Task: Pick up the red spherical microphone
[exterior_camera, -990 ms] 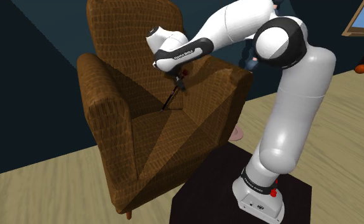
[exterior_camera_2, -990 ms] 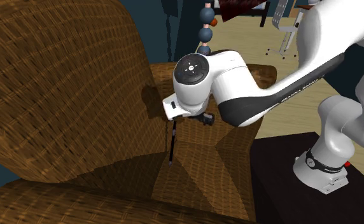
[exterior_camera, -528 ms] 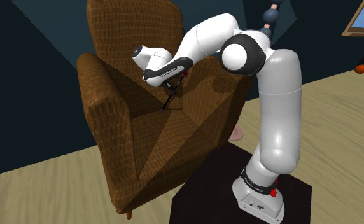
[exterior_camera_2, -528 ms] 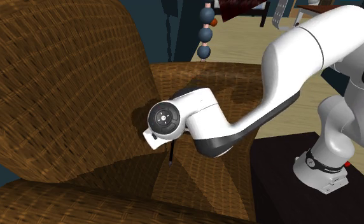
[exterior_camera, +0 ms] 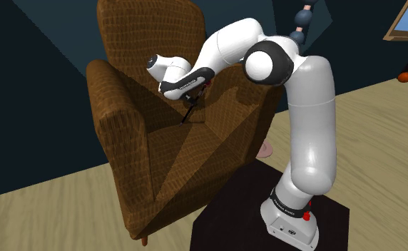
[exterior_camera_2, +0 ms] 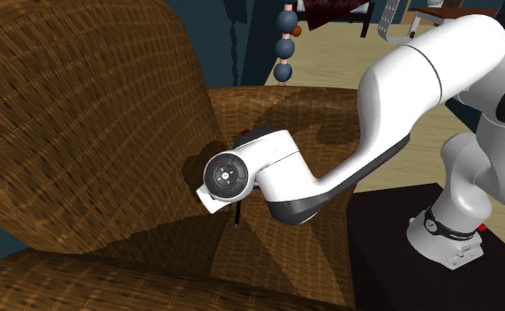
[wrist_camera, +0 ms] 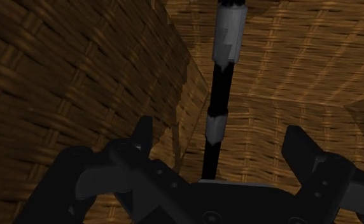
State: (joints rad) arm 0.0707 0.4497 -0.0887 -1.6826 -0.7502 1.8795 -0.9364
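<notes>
The microphone (wrist_camera: pixel 227 44) is a thin black stem with grey bands, propped against the inner side of an armrest of a brown wicker armchair (exterior_camera: pixel 128 121). Its stem also shows under my wrist in the shoulder view (exterior_camera: pixel 188 114) and the second exterior view (exterior_camera_2: pixel 237 215). Its head is partly hidden behind my hand. My gripper (wrist_camera: pixel 220 133) is open. In the wrist view the stem runs up between the two fingers (wrist_camera: pixel 142 130), and neither of them touches it. My white wrist (exterior_camera_2: pixel 242 177) hangs low over the seat, close to the chair's back.
The chair's armrests (exterior_camera: pixel 120 107) and tall back (exterior_camera: pixel 142 36) close in around my hand. My black stand (exterior_camera: pixel 267 214) sits on the wooden floor (exterior_camera: pixel 381 135) just in front of the chair. A string of dark beads (exterior_camera_2: pixel 286 44) hangs behind the chair.
My wrist has dropped lower and moved toward the chair back, to the left in both exterior views, while the elbow swung the same way. The microphone has stayed in place.
</notes>
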